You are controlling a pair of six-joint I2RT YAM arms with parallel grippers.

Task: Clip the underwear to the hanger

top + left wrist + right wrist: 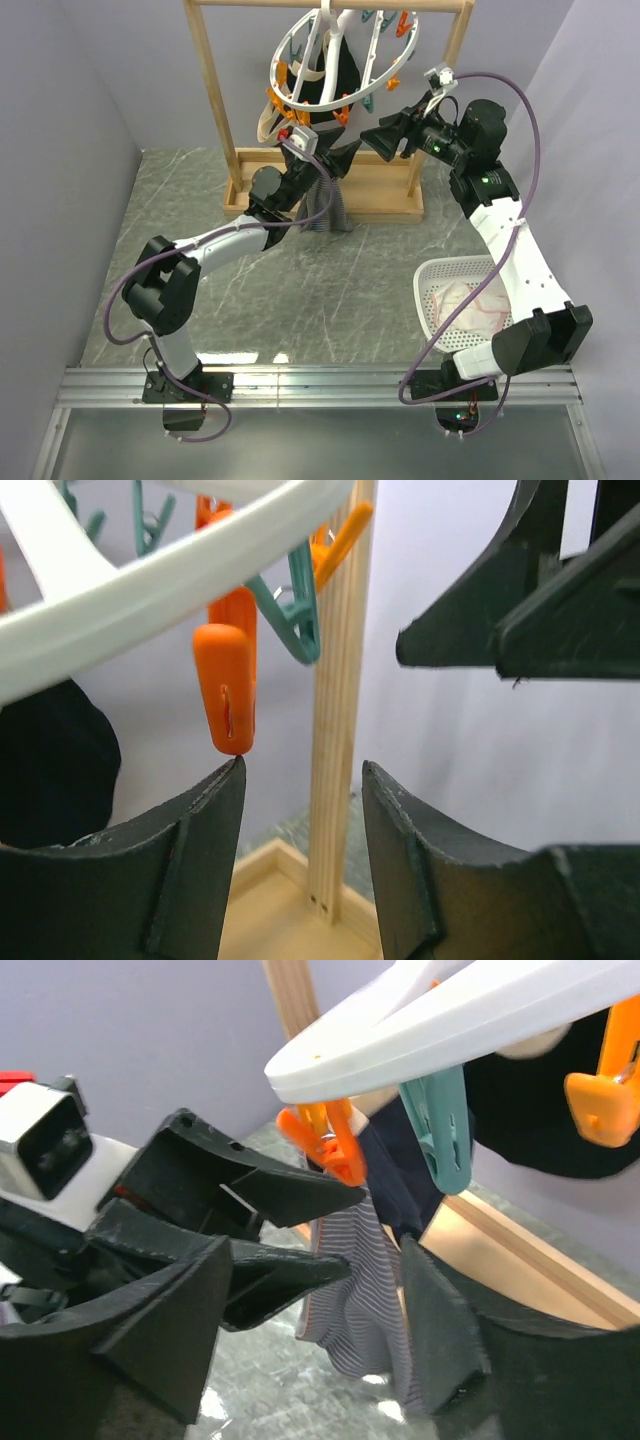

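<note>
Under the hanger (320, 50), at its near rim: fingers (190, 870) of the left gripper (305, 770), spread apart with nothing between, only a wooden post (335, 680) showing through the gap. Touching one fingertip, the lower end of an orange clothespin (225, 685) dangling from the white ring. Just beside that, a teal clothespin (295, 610). Facing in from the hanger's right side, the right gripper (315, 1250), likewise parted and holding nothing. Between the two, straight below the rim: the underwear (355, 1290), grey with fine dark stripes, lying over the front edge of the wooden base. It is well below the orange clothespin, not pinched in it. Behind, under the hanger's middle, a dark garment (540, 1130). Well apart from the hanger, nearer the arm bases on the right, a white basket (455, 262) with a pinkish cloth (470, 305) inside.
</note>
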